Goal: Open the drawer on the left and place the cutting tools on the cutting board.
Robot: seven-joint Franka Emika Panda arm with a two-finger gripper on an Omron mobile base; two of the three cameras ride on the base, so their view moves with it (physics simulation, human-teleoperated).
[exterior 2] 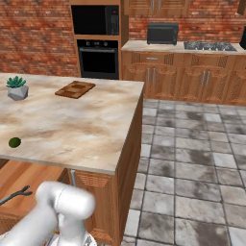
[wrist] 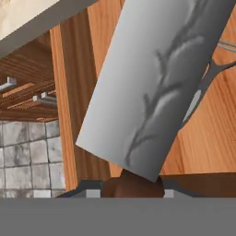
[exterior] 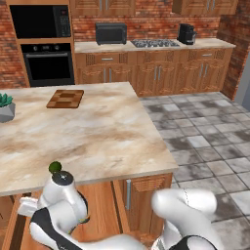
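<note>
A white robot arm reaches down below the edge of the marble worktop (exterior 2: 72,125) into the opened drawer (exterior 2: 21,180), on the left of the kitchen island. In the hand view a broad grey blade (wrist: 156,87), marked with dark branching veins, fills the middle of the frame and runs from lower left up to upper right, its lower end meeting a dark brown handle (wrist: 133,186) right at the base of the view, where the fingers would stand. Whether the fingers are clamped on that handle or merely hovering over it cannot be told, as their tips are hidden.

Beside the blade, toward the upper right, the forked grey peeler lies flat on the drawer's wooden floor; the right base view shows it as a thin dark fork (exterior 2: 14,196) near the arm's white elbow, its long axis running roughly across the drawer. The checkered cutting board (exterior: 65,98) rests far off on the worktop's back half, well apart from the drawer and above it, near a potted succulent (exterior 2: 17,88). A small green fruit (exterior 2: 15,142) sits near the worktop's front edge.

The coming lift appears to depend on the blade's axis: any tool taken here must rise clear of the overhanging edge, then travel up and forward to the board.
</note>
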